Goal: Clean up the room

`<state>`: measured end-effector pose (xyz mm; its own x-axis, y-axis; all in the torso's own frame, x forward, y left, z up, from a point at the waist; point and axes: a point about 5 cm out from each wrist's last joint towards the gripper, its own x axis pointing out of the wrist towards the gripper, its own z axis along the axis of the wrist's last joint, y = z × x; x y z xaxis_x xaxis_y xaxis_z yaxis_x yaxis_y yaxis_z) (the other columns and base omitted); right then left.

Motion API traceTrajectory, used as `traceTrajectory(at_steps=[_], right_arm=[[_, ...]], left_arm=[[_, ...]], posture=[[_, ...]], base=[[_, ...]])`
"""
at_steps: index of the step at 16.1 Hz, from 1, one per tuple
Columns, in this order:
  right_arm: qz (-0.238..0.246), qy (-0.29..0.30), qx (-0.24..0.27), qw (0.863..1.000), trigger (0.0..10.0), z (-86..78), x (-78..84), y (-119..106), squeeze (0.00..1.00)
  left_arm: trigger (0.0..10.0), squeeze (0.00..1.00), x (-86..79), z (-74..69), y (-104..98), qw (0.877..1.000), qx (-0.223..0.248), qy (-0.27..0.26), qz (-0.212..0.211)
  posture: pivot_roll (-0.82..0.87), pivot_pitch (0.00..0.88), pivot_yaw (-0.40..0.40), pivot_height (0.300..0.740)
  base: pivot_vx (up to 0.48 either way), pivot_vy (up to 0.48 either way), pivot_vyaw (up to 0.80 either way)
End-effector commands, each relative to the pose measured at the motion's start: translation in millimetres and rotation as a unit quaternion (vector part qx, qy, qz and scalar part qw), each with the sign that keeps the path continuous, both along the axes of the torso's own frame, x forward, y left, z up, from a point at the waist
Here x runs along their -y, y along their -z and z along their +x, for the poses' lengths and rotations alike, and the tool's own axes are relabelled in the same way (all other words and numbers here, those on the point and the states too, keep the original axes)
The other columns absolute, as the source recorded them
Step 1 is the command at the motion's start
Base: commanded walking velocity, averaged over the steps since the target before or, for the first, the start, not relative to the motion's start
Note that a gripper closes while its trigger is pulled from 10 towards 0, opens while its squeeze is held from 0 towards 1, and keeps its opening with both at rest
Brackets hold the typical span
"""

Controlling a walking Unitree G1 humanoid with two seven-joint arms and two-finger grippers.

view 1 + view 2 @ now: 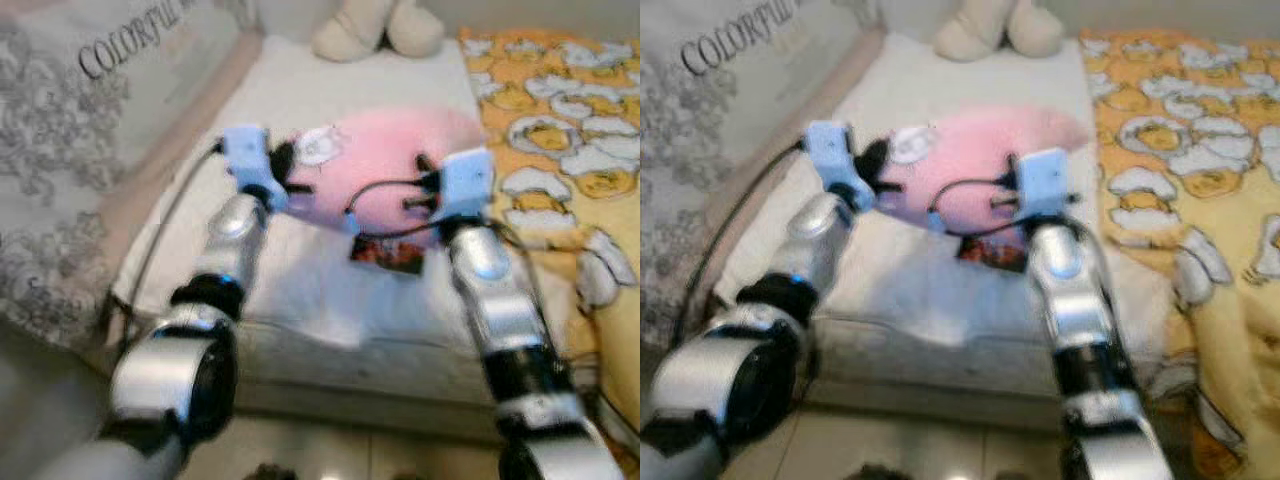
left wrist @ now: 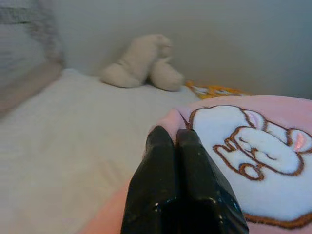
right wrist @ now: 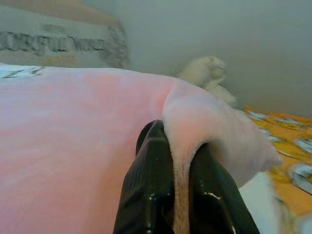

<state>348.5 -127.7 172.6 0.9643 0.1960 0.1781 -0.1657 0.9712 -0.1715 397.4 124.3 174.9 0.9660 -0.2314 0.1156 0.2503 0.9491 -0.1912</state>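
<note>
White sheet covers the bed (image 1: 300,90) in front of me, and it runs away from the camera toward a pale wall. On the left stands a grey cushion (image 1: 70,150) with a flower pattern and the printed word "COLORFUL". On the right side of the bed lies a yellow blanket (image 1: 570,130) with white and yellow figures on it. At the far end of the bed, near the wall, sits a cream plush toy (image 1: 378,28).

Both my arms reach forward over the near edge of the bed, and between them is a pink plush pillow (image 1: 390,165) with a white embroidered patch (image 2: 253,161) outlined in brown. I cannot tell if the pillow rests on the sheet or is a little lifted. A small dark and red flat item lies on the bed at its near edge.

My left gripper (image 2: 181,141) is at the left edge of the pillow, beside the white patch. Its two black fingers (image 2: 195,180) are pressed together with no gap, touching the pink edge; I cannot tell if any fabric is caught between them.

My right gripper (image 3: 181,151) is at the right edge of the pillow. Its fingers (image 3: 148,185) are clamped on a fold of the pink fabric, which stands up between them.

The head views are a little blurred.
</note>
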Motion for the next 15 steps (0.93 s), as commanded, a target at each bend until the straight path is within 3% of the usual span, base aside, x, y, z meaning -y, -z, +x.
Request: traceTrajectory(at_steps=[1,12,15], right_arm=[[-0.003,0.017,0.028,0.999,0.0,2.5,11.4,-13.0,0.00],[-0.017,0.021,0.013,1.000,0.0,6.2,12.5,-6.7,0.00],[-0.014,0.021,0.006,1.000,0.0,7.0,12.9,-4.9,0.00]], left_arm=[[10.0,0.00,-10.0,3.5,-13.2,0.999,0.021,-0.030,-0.018],[10.0,0.00,-9.9,5.6,-18.2,0.999,0.025,-0.029,-0.014],[10.0,0.00,-10.2,5.5,-17.7,0.999,0.025,-0.029,-0.014]], posture=[[-0.20,0.000,0.077,0.735],[-0.20,0.000,0.074,0.735],[-0.20,0.000,0.072,0.735]], base=[[0.454,0.000,0.00],[0.451,0.000,0.57],[0.450,0.000,0.16]])
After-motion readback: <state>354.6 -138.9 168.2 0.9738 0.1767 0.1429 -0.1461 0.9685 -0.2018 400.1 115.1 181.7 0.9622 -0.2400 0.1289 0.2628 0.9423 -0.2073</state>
